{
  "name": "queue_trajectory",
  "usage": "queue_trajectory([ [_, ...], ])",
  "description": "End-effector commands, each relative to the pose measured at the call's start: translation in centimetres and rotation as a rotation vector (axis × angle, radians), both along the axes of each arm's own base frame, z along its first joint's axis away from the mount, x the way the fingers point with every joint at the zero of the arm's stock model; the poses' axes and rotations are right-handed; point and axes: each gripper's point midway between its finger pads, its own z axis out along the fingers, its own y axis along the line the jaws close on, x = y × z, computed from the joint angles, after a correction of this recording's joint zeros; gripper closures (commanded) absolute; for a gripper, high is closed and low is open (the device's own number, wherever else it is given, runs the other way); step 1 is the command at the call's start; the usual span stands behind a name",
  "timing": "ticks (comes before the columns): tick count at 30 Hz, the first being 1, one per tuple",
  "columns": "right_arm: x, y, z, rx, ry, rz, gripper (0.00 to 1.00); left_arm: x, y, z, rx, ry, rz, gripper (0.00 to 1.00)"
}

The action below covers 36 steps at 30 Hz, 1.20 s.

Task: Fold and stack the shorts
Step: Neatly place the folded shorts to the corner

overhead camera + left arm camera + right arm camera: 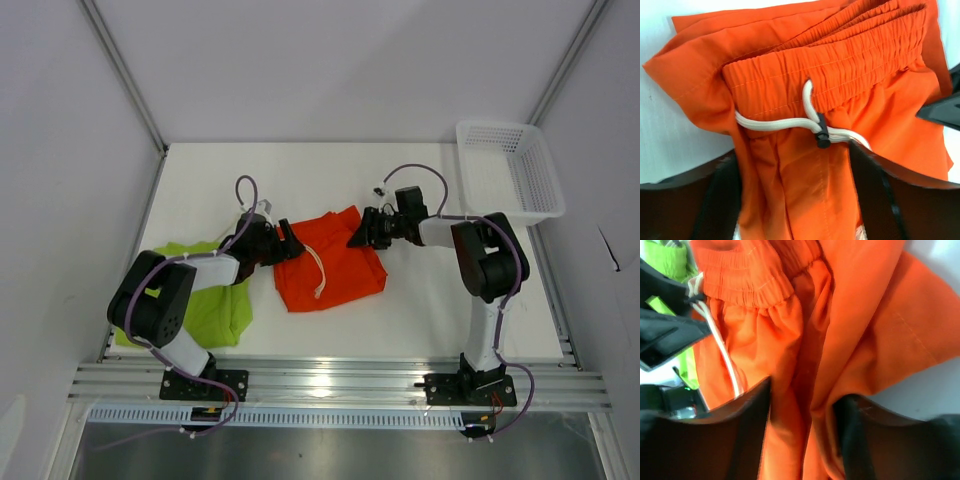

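The orange-red shorts (335,270) lay roughly folded near the middle of the white table (300,175), the gathered waistband (840,65) bunched in ridges. The pale drawstring (775,123) trailed across the front of the cloth and passed through a small dark toggle (823,136).

The left pincer (795,167) was at the left edge of these shorts. Its fingers (715,200) stood partway apart, with orange cloth filling the gap between them. Whether they were pressing on the cloth could not be told.

The right pincer (805,405) was at the upper right edge of the same shorts. Its fingers (740,440) were drawn closer together and closing on a bunched fold of the orange fabric.

The lime green shorts (215,305) lay flat at the near left of the table, beside the orange pair. The left arm stretched over them and hid part of them.

A white mesh basket (510,170) sat at the far right corner of the table, well apart from both pairs.
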Motion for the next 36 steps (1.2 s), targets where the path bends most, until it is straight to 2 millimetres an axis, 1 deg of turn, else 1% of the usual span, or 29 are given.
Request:
queue_trajectory([
  [1,-2.0,-2.0,-4.3,-0.213,0.085,-0.022,0.54,-1.1,-0.1,-1.7,0.020,0.056,-0.034,0.23],
  [3,-1.9,-2.0,-4.2,-0.230,0.074,-0.025,0.63,-1.2,-0.2,-1.5,0.020,0.051,-0.037,0.28],
  [4,-1.9,-1.9,-4.2,-0.232,0.072,-0.025,0.67,-1.2,-0.2,-1.4,0.025,0.046,-0.039,0.34],
  [5,-1.9,-1.8,-4.1,-0.237,0.064,-0.025,0.71,-1.2,-0.4,-1.3,0.028,0.043,-0.043,0.36],
  [6,-2.2,-1.5,-4.1,-0.248,0.061,-0.019,0.80,-1.3,-0.5,-1.2,0.032,0.038,-0.049,0.42],
  [7,-1.9,-1.5,-3.9,-0.268,0.044,-0.028,0.84,-0.2,-1.1,0.2,0.030,0.007,-0.053,0.45],
  [8,-2.1,-1.5,-3.9,-0.283,0.045,-0.026,0.87,-1.2,-0.5,-1.0,0.055,0.033,-0.049,0.48],
  [10,-2.2,-1.1,-3.4,-0.301,0.024,-0.024,0.92,-1.3,-0.8,-0.7,0.070,0.034,-0.058,0.51],
  [11,-2.3,-1.0,-3.3,-0.307,0.019,-0.024,0.98,-1.1,-1.0,-0.4,0.078,0.026,-0.057,0.53],
  [12,-2.2,-0.7,-3.0,-0.313,0.017,-0.030,1.00,-1.2,-1.2,-0.2,0.093,0.028,-0.068,0.58],
  [14,-2.3,-0.7,-2.4,-0.342,0.011,-0.044,1.00,-1.4,-1.1,-0.1,0.131,0.032,-0.063,0.63],
  [15,-2.4,-0.5,-2.1,-0.356,0.005,-0.047,1.00,-0.4,-1.3,1.1,0.157,0.005,-0.047,0.68],
  [16,-3.2,0.3,-1.6,-0.382,0.006,-0.033,1.00,-1.1,-1.2,0.7,0.186,0.036,-0.060,0.70],
  [17,-2.7,0.2,-1.2,-0.439,-0.029,-0.067,1.00,-0.6,-0.8,1.2,0.219,0.034,-0.041,0.71],
  [18,-2.8,0.4,-0.8,-0.477,-0.043,-0.075,1.00,-0.8,-0.8,1.4,0.247,0.048,-0.041,0.76],
  [19,-2.3,1.2,0.4,-0.498,-0.078,-0.089,1.00,-0.8,-0.8,1.6,0.255,0.052,-0.042,0.79],
  [20,-3.2,1.6,0.5,-0.559,-0.095,-0.092,1.00,-0.5,-1.1,2.4,0.251,0.039,-0.041,0.83],
  [21,-3.5,2.1,1.0,-0.570,-0.105,-0.091,1.00,-0.7,-1.3,2.6,0.254,0.042,-0.050,0.87],
  [23,-4.5,3.8,1.8,-0.558,-0.110,-0.080,1.00,-0.7,-1.3,3.4,0.266,0.039,-0.039,0.92],
  [24,-4.8,4.2,2.3,-0.549,-0.113,-0.080,1.00,-1.2,-1.2,3.7,0.274,0.044,-0.041,0.97],
  [25,-5.0,4.8,2.9,-0.532,-0.122,-0.082,1.00,-0.9,-1.1,4.4,0.279,0.035,-0.032,1.00],
  [26,-5.3,5.3,3.3,-0.519,-0.122,-0.091,1.00,-1.1,-1.0,4.5,0.284,0.039,-0.030,1.00],
  [29,-5.8,6.9,5.7,-0.471,-0.177,-0.116,1.00,-1.6,-0.4,5.2,0.307,0.052,-0.022,1.00],
  [30,-5.9,7.4,7.2,-0.446,-0.207,-0.124,1.00,-2.0,0.0,5.4,0.316,0.058,-0.021,1.00],
  [32,-6.0,8.4,8.8,-0.404,-0.237,-0.132,1.00,-2.4,0.3,5.9,0.319,0.060,-0.018,1.00],
  [33,-6.3,9.0,9.5,-0.394,-0.255,-0.128,1.00,-2.6,0.4,6.7,0.307,0.047,-0.015,1.00],
  [34,-6.1,9.0,10.3,-0.395,-0.281,-0.147,1.00,-2.7,0.4,7.0,0.301,0.045,-0.017,1.00],
  [35,-6.1,9.2,10.9,-0.392,-0.292,-0.148,1.00,-2.6,0.1,8.0,0.283,0.033,-0.023,1.00],
  [36,-5.9,9.6,12.0,-0.378,-0.309,-0.149,1.00,-3.1,0.2,8.2,0.290,0.048,-0.034,1.00],
])
